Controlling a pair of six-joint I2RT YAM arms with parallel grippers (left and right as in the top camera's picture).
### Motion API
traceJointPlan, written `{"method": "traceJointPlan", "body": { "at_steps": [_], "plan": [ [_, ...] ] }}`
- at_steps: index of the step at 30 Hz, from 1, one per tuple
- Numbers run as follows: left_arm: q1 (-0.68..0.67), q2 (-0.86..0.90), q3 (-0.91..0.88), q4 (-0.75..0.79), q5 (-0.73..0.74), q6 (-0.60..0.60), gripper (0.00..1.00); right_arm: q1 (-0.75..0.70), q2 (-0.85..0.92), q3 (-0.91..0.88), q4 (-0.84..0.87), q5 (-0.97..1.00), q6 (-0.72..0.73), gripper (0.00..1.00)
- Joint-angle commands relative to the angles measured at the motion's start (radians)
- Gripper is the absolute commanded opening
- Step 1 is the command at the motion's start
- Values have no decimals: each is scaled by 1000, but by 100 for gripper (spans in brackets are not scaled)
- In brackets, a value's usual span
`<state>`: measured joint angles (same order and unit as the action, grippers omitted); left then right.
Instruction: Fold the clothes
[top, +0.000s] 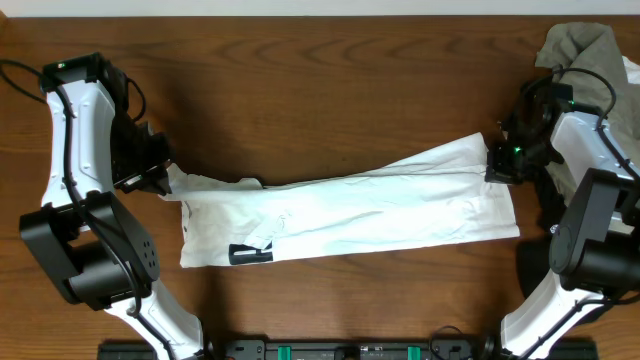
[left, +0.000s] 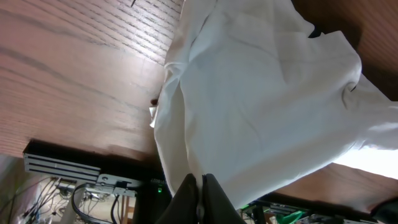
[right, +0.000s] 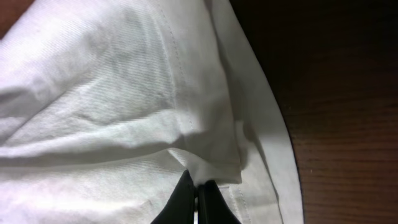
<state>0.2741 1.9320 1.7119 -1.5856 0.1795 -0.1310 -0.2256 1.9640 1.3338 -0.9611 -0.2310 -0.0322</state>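
Overhead, T-shirt: the white T-shirt (top: 350, 215) lies in a long strip across the middle of the brown table (top: 300, 80). It reaches from one arm to the other.
Overhead, black print: a small black print (top: 250, 254) shows near the lower left edge of the T-shirt.
Overhead, left gripper: the left gripper (top: 165, 178) is at the left end of the T-shirt, right on its top corner.
Overhead, right gripper: the right gripper (top: 497, 163) is at the right end, on the other top corner. The cloth is broad there.
Overhead, grey-green cloth: a bunched grey-green cloth (top: 580, 45) sits in the far right corner, well apart from the T-shirt.
Left wrist, left gripper: the two dark fingers are pressed tight together with white cloth between them, so it holds the T-shirt.
Left wrist, T-shirt: the cloth spreads away from the fingers in big soft folds, with the wood of the table beside it.
Right wrist, right gripper: the fingers are squeezed together on a fold by a seam, pinching the T-shirt.
Right wrist, T-shirt: white cloth fills most of the view, and dark table shows on the right.
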Motion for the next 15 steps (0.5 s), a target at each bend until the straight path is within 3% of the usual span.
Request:
{"method": "traceJointPlan", "body": {
  "at_steps": [1,15],
  "plan": [
    [4,-62,-2,-3,-12,-5,6,-10,-57,57,-11,-8,17,1],
    [4,-155,-3,-95,-29,-42,6,-36,-113,135,-135,106,16,1]
  ]
}}
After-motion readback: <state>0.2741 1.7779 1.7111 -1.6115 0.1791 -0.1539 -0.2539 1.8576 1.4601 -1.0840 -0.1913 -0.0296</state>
